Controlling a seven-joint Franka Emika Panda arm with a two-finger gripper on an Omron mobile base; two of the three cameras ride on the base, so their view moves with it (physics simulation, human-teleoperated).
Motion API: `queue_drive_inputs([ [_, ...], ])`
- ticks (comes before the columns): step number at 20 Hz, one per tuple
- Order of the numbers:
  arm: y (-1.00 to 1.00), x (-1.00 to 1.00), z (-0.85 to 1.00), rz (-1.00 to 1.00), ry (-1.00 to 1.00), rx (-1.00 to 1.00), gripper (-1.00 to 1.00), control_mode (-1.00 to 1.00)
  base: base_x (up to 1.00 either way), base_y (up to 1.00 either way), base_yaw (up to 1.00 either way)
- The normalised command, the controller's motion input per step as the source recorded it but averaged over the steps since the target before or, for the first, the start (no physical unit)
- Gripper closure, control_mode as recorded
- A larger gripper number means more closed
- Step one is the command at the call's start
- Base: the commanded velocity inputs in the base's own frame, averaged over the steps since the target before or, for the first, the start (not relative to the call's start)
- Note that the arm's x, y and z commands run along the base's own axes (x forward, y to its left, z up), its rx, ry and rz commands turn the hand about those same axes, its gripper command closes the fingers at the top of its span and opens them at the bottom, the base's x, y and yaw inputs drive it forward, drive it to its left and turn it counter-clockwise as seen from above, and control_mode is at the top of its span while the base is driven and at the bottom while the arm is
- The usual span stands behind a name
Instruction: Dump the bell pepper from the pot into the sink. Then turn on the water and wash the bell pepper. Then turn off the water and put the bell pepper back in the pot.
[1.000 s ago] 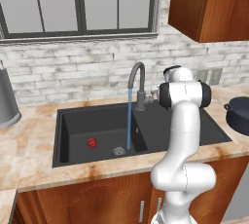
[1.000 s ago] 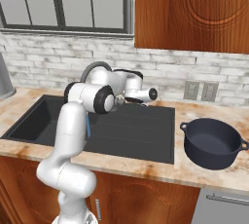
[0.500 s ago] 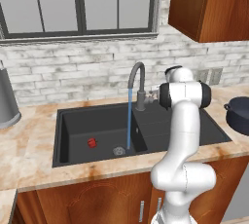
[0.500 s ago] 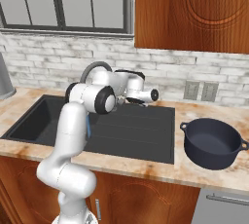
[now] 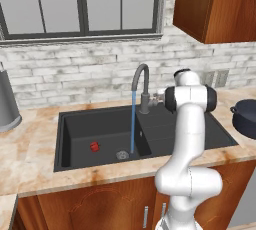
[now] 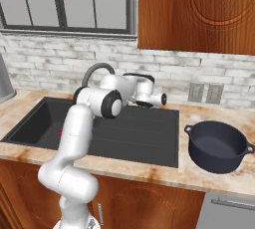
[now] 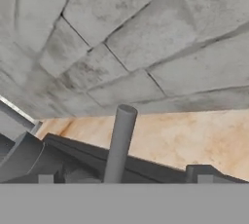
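Tool [image 7: 121,181] jaws are now spread wide on either side of the faucet lever [image 7: 119,142], released from it after standing narrower a second ago. Water [image 5: 133,124] is seen running from the faucet [image 5: 141,86] throughout, so washing is judged under way. In the left base view the bell pepper [image 5: 94,147] is shown at centre left in the sink [image 5: 65,139], beside the stream, not under it. In the right base view the pot [image 6: 217,146] is shown empty on the table [image 6: 199,173] at lower right.
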Motion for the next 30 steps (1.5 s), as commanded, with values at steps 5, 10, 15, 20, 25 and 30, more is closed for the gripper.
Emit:
queue_drive_inputs([
  [5, 0.00, 0.01, 0.00, 0.21, -0.07, 0.08, -1.00, -1.00, 0.00, 0.00, 0.00],
  [10, 0.09, 0.03, 0.13, 0.19, -0.09, 0.08, -1.00, -1.00, 0.00, 0.00, 0.00],
  [15, 0.27, 0.05, 0.23, 0.16, -0.08, 0.07, -1.00, -1.00, 0.00, 0.00, 0.00],
  [20, 0.41, 0.00, 0.17, 0.13, -0.06, 0.03, -1.00, -1.00, 0.00, 0.00, 0.00],
  [25, 0.52, 0.00, 0.06, 0.13, -0.05, 0.02, -1.00, -1.00, 0.00, 0.00, 0.00],
  [30, 0.81, 0.00, 0.09, 0.13, -0.05, 0.00, -1.00, -1.00, 0.00, 0.00, 0.00],
])
